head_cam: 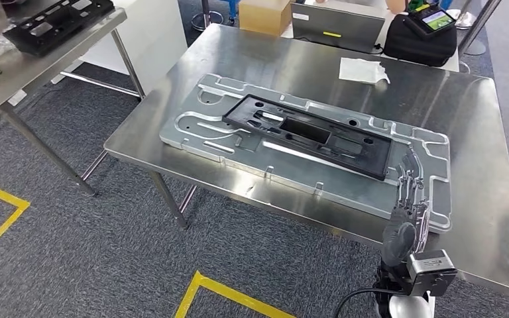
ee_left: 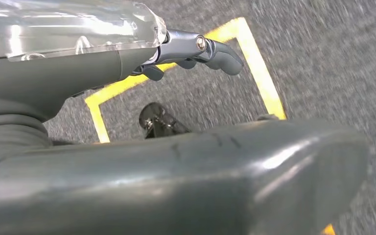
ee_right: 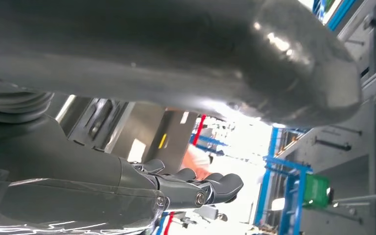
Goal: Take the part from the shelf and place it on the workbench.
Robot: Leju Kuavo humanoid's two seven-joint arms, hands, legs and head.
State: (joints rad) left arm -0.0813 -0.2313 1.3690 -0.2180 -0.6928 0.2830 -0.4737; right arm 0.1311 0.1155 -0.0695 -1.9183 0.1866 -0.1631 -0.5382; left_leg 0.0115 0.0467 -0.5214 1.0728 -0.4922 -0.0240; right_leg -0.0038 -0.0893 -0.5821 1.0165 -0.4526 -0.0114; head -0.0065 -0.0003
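The black rectangular part [head_cam: 311, 136] lies flat on a silver fixture plate [head_cam: 192, 129] on the steel workbench [head_cam: 477, 132]. My right hand [head_cam: 407, 205] is over the plate's right end with its fingers stretched out towards the part's right corner; it holds nothing. In the right wrist view the right hand [ee_right: 127, 186] shows straight fingers and a thumb held apart. My left hand [ee_left: 78, 73] hangs over grey carpet, fingers extended, with nothing in it.
A second steel table [head_cam: 13, 86] at the top left carries another black part [head_cam: 53, 23]. A white cloth [head_cam: 363, 69], a cardboard box [head_cam: 265, 14], a grey case [head_cam: 337, 25] and a black bag [head_cam: 421, 40] sit at the workbench's far side. Yellow tape [head_cam: 225, 291] marks the floor.
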